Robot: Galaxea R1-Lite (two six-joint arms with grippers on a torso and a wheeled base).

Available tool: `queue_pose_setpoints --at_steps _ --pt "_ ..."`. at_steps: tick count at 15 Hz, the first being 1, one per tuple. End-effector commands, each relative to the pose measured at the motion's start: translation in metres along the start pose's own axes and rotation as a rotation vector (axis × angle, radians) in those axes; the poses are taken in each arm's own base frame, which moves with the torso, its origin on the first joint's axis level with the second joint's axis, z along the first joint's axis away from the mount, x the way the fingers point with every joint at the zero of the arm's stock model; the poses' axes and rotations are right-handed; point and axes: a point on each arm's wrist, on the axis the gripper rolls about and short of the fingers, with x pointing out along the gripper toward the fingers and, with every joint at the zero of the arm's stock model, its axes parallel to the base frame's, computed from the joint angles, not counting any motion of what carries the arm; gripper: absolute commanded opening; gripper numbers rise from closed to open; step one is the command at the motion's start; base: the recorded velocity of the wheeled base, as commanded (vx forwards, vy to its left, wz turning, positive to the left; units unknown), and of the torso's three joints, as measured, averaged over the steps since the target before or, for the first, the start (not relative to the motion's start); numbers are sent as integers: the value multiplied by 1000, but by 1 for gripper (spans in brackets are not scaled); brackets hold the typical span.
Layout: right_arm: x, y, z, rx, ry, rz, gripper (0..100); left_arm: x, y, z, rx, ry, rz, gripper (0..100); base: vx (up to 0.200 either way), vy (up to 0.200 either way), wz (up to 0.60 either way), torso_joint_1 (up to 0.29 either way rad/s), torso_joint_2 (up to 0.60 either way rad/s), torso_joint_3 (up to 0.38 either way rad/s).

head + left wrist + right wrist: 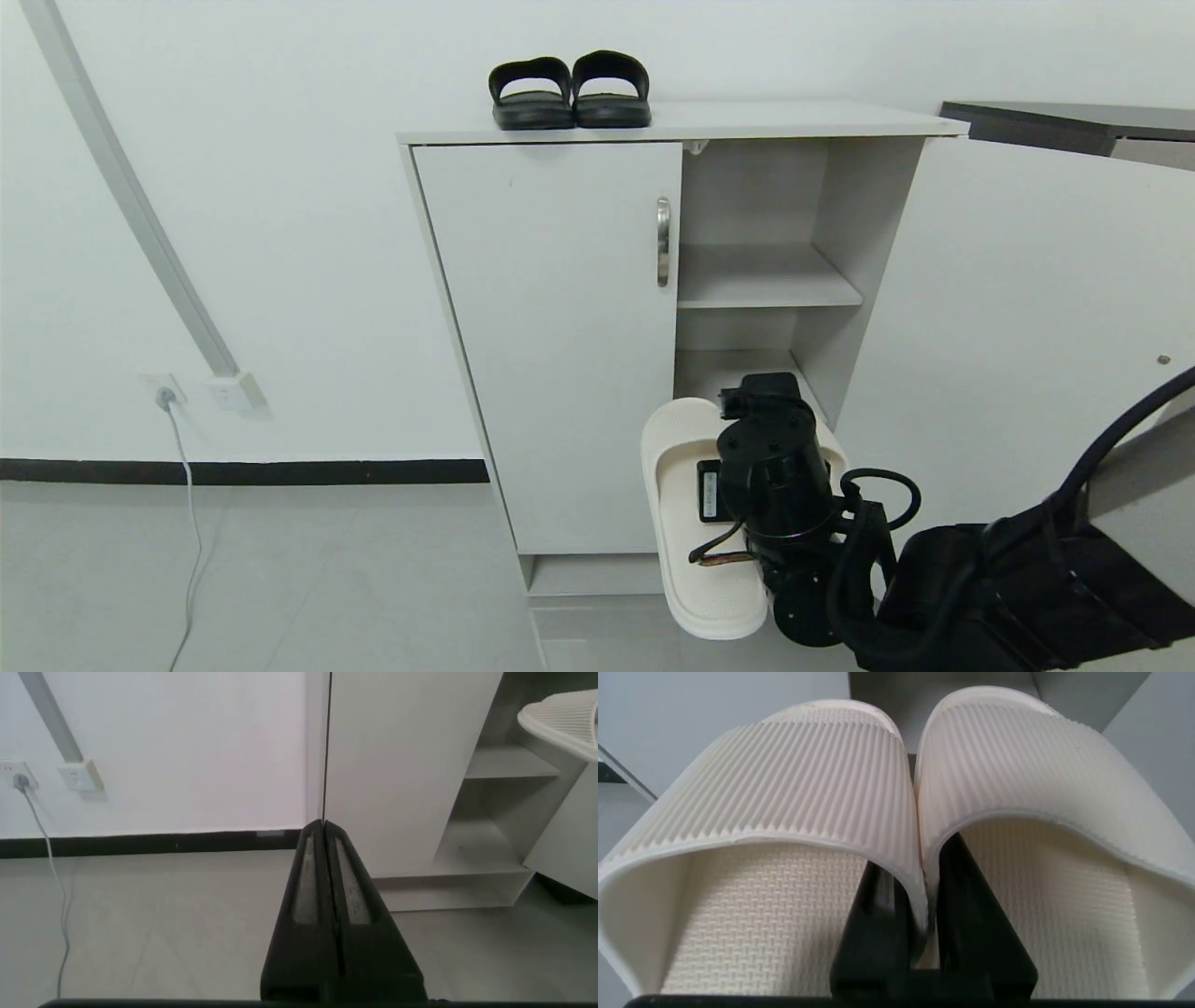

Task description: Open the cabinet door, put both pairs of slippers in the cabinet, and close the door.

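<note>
The white cabinet (pixel 551 355) has its left door closed and its right door (pixel 1018 327) swung wide open, showing a middle shelf (pixel 766 280) and a bare lower compartment. A black pair of slippers (pixel 569 91) rests on the cabinet top. My right gripper (pixel 922 917) is shut on the inner edges of the white pair of slippers (pixel 785 793), holding them side by side just in front of the lower compartment (pixel 686 523). My left gripper (pixel 324 835) is shut on nothing, low over the floor and left of the cabinet (pixel 402 765).
A wall socket with a hanging cable (pixel 166 397) and a slanted grey conduit (pixel 121 187) are on the left wall. A dark tabletop (pixel 1074 126) stands behind the open door. Bare floor (pixel 280 579) spreads left of the cabinet.
</note>
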Motion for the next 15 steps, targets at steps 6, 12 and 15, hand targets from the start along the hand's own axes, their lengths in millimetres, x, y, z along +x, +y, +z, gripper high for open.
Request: queue_pose_setpoints --at_steps 6,12,15 --pt "6 -1 -11 -23 24 -13 0 0 0 0 -2 2 3 0 0 -167 0 0 0 4" --pt "20 -1 -22 -15 17 -31 0 0 0 0 -12 2 3 0 0 0 0 0 0 0" --pt "20 -2 -21 -13 16 -33 0 0 0 0 -12 2 4 0 0 0 0 0 0 0"
